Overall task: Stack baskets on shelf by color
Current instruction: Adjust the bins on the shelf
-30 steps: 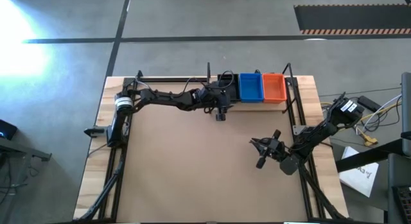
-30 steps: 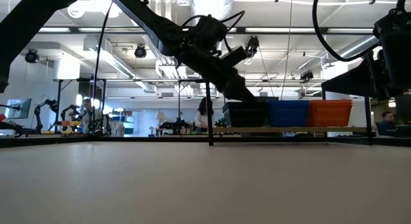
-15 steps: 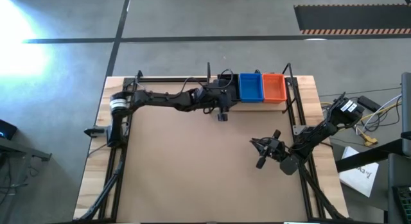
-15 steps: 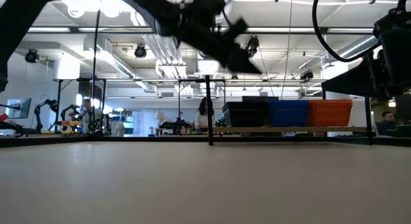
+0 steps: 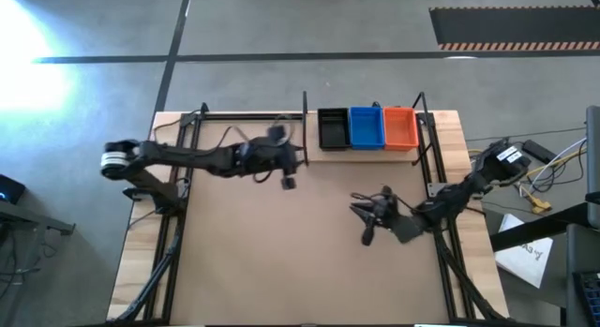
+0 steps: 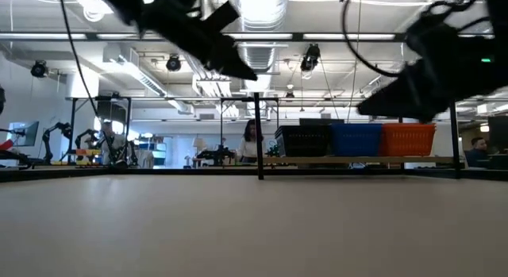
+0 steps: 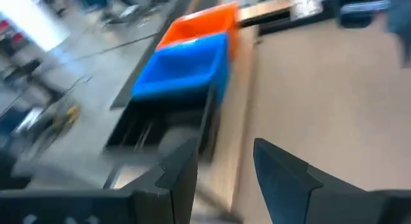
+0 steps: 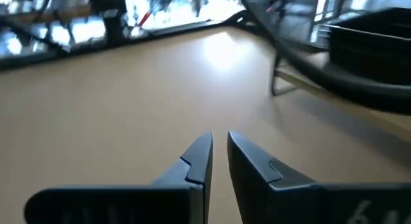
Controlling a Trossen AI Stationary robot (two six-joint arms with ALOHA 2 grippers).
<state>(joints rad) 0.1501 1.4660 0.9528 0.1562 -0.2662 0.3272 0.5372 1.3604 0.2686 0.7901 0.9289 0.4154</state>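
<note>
- Tabletop: brown board, bare across its whole middle and near half; black frame rods run along the left, right and far edges.
- Shelf: pale plank at the far right edge of the tabletop, between upright black posts.
- Baskets: three side by side on the shelf, touching – black basket, blue basket, orange basket. In the low view they form one level row. Whether more are nested inside cannot be told.
- Left arm: stretched from the left edge toward the centre, raised above the board. Left gripper sits near the shelf's left post, apart from the black basket; fingers apart, holding nothing.
- Right gripper: over bare board, right of centre, in front of the shelf and well apart from it; fingers nearly together, a narrow gap between, empty.
</note>
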